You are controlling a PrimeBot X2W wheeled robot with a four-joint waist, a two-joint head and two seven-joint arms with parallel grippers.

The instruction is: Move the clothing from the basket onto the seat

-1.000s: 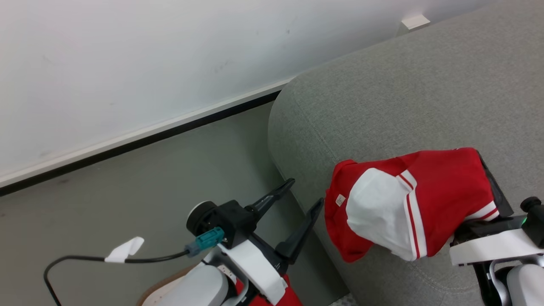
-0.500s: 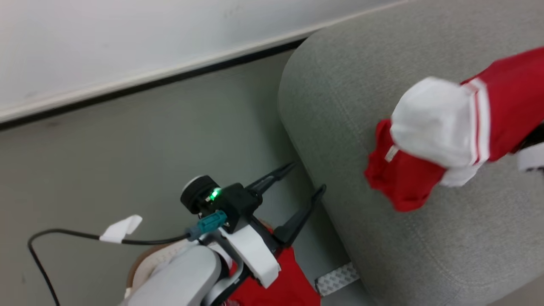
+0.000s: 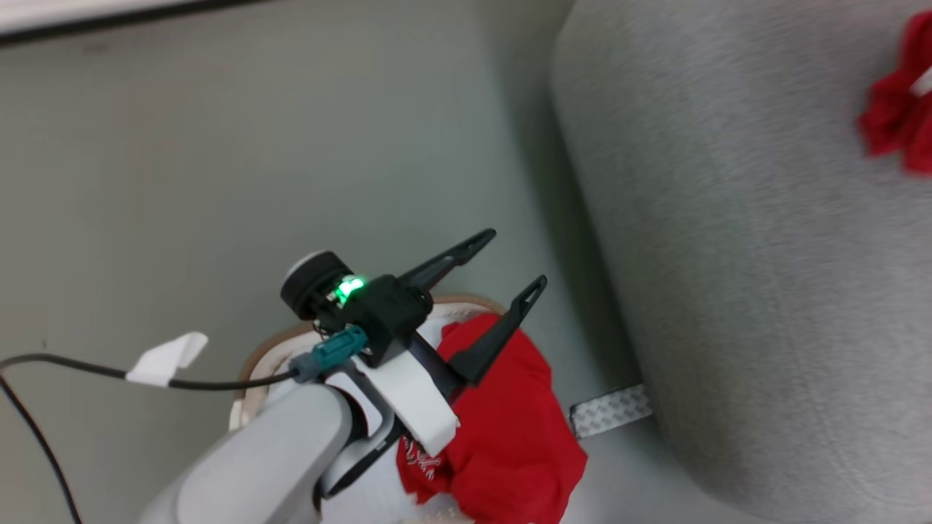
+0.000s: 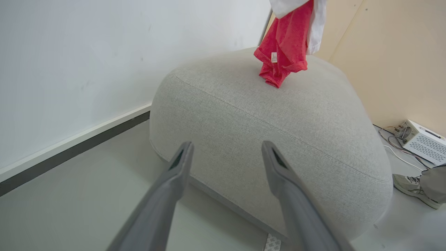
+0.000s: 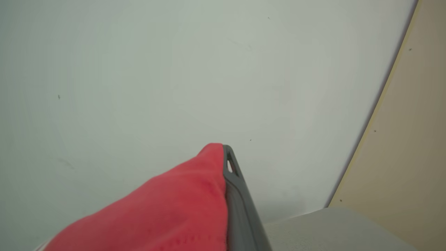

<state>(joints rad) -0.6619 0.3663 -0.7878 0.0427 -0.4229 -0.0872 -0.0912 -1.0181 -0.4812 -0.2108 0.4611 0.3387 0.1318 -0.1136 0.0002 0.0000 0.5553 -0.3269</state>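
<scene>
Left end effector (image 3: pixel 513 258) spread above the basket (image 3: pixel 251 364); right end effector (image 5: pixel 223 157) clamped on the white-panelled garment (image 4: pixel 283 52) over the seat (image 4: pixel 278 125).

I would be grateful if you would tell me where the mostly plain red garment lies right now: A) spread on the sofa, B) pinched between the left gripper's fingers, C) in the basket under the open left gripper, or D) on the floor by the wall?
C: in the head view the plain red garment sits bunched in the basket, with the left gripper over it, fingers apart and holding nothing.
</scene>
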